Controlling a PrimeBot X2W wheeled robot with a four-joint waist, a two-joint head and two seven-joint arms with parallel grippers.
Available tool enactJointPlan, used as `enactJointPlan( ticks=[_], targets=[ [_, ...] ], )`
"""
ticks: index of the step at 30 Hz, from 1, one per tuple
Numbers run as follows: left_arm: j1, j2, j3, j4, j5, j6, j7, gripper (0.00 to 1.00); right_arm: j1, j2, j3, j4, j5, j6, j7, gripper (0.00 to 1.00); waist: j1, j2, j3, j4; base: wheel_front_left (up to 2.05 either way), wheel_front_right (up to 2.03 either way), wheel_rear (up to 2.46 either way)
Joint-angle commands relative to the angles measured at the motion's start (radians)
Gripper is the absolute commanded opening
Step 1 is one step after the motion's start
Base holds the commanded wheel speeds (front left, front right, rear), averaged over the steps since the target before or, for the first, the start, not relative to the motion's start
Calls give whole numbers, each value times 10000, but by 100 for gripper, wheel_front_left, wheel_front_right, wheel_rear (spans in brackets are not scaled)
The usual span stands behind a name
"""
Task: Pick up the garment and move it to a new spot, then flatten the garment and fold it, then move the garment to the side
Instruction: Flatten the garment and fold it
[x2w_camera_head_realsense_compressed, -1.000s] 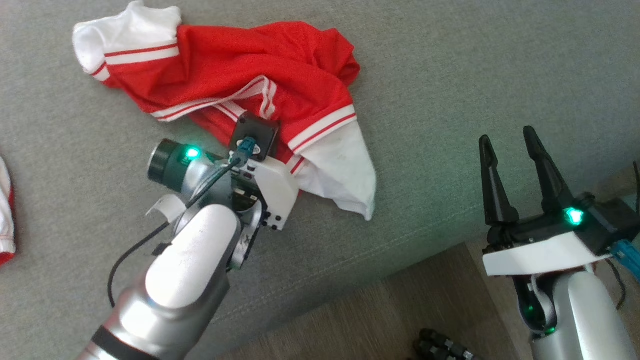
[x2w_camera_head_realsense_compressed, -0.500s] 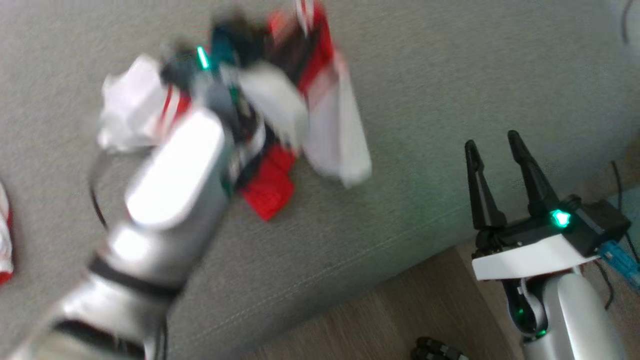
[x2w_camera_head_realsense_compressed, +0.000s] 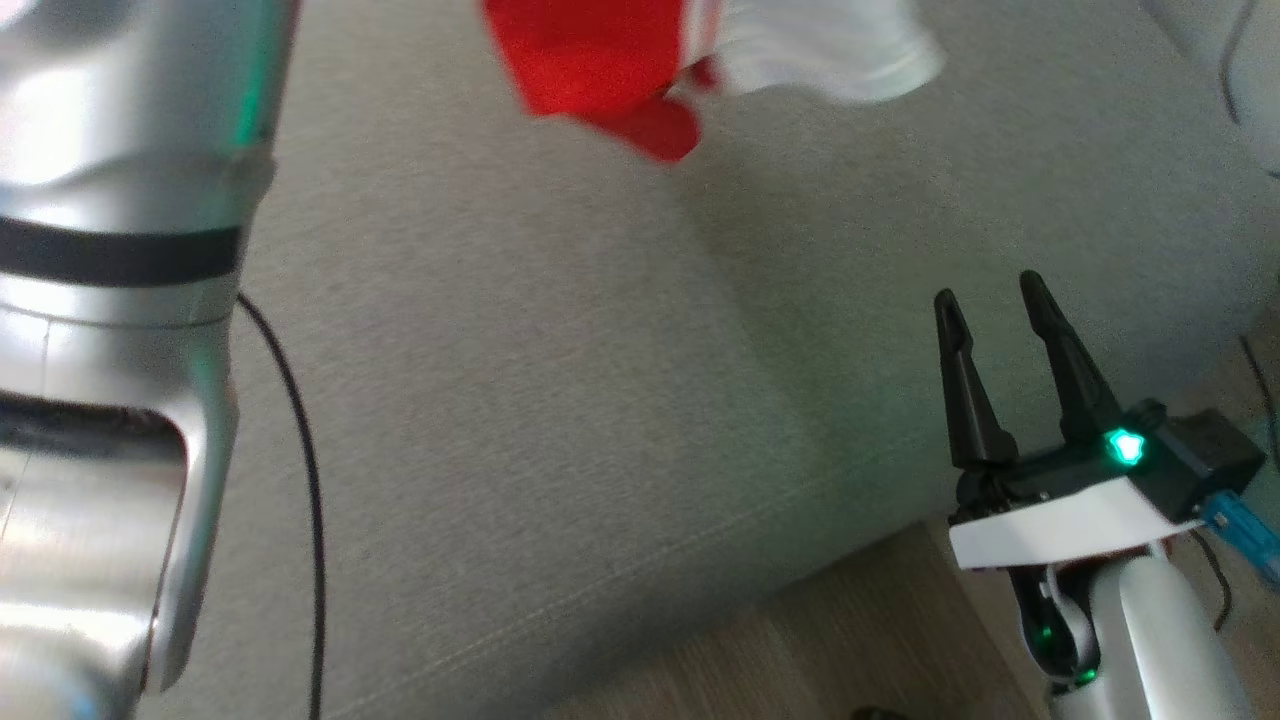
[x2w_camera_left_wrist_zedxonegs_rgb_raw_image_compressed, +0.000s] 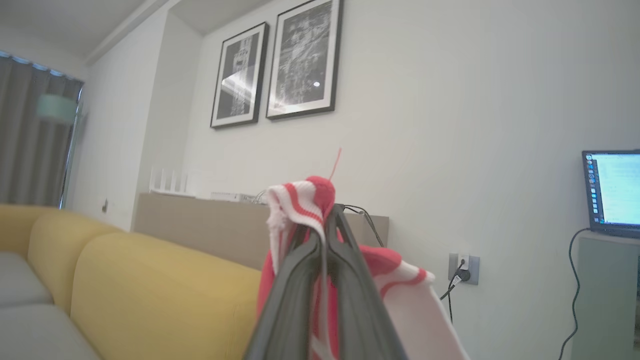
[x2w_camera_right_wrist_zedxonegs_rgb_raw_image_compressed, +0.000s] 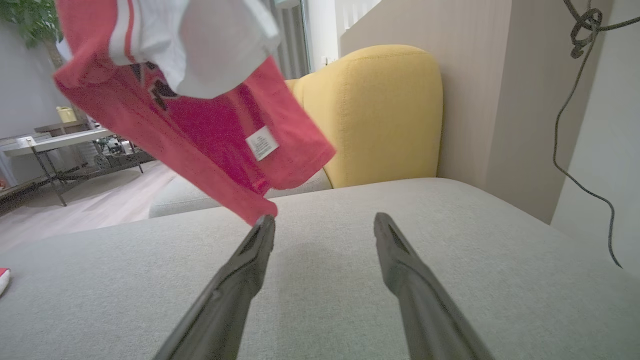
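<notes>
My left gripper (x2w_camera_left_wrist_zedxonegs_rgb_raw_image_compressed: 326, 220) is clamped on a bunched fold of the red mesh garment with white striped sleeves (x2w_camera_left_wrist_zedxonegs_rgb_raw_image_compressed: 300, 200). The garment hangs in the air above the grey fabric sofa seat (x2w_camera_head_realsense_compressed: 550, 420), clear of it. My right gripper (x2w_camera_head_realsense_compressed: 990, 290) stands spread wide and holds nothing, near the seat's front edge.

I judge the pick-up done and this to be the carry to a new spot. Laying down, flattening, folding and setting aside are all left.

The left wrist view shows the pinch itself, which the head view cuts off. The right wrist view shows the cloth's loose lower edge and a white label (x2w_camera_right_wrist_zedxonegs_rgb_raw_image_compressed: 262, 143) lying flat against the red fabric.
</notes>
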Motion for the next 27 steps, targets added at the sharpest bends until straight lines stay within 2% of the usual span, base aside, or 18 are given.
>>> enactJointPlan(
  ticks=[1,4,6,7,8,13,15,18,19,20,21,27],
  targets=[
    [239,495,481,-315,-609,-31,446,0,39,-75,138,-362,-108,-2,-65,100,0,0,-311,534,0,0,0],
    [1679,1080,678,-849,-1282,-39,1227,0,120,-75,59,-400,-169,-2,-65,100,0,0,-390,989,0,0,0],
    [3123,1738,737,-1427,-1359,24,1473,0,168,-75,35,-430,-214,-2,-65,100,0,0,-347,1288,0,0,0],
    [3931,2038,825,-1677,-1412,124,1505,0,188,-75,16,-444,-257,-2,-65,100,0,0,-304,1450,0,0,0],
    [3931,2038,825,-1677,-1412,124,1505,0,188,-75,16,-444,-257,-2,-65,100,0,0,-304,1450,0,0,0],
    [7358,3325,1391,-2327,-1466,515,1038,0,106,-75,16,-497,-485,-2,-65,100,0,0,50,1999,0,0,0],
    [8012,3526,1547,-2370,-1543,419,631,0,54,-75,-54,-529,-628,-2,-65,100,0,0,198,2242,0,0,0],
    [8264,3540,1774,-1968,-1610,428,132,0,-12,-75,-80,-526,-860,-2,-65,100,0,0,347,2558,0,0,0],
    [8241,3454,1863,-1780,-1690,463,-1,4,-42,-75,-77,-519,-921,-2,-65,100,0,0,386,2631,0,0,0],
    [8180,3373,1926,-1615,-1721,499,-152,41,-78,-75,-103,-519,-956,-2,-65,100,0,0,422,2703,0,0,0],
    [8109,3320,1942,-1482,-1671,527,-331,100,-113,-75,-132,-524,-980,-2,-65,100,0,0,456,2769,0,0,0],
    [8361,3057,1945,-1488,-899,833,-1846,100,-133,-75,-36,-498,-1019,-2,-65,100,0,0,373,3025,0,0,0]
  ],
)
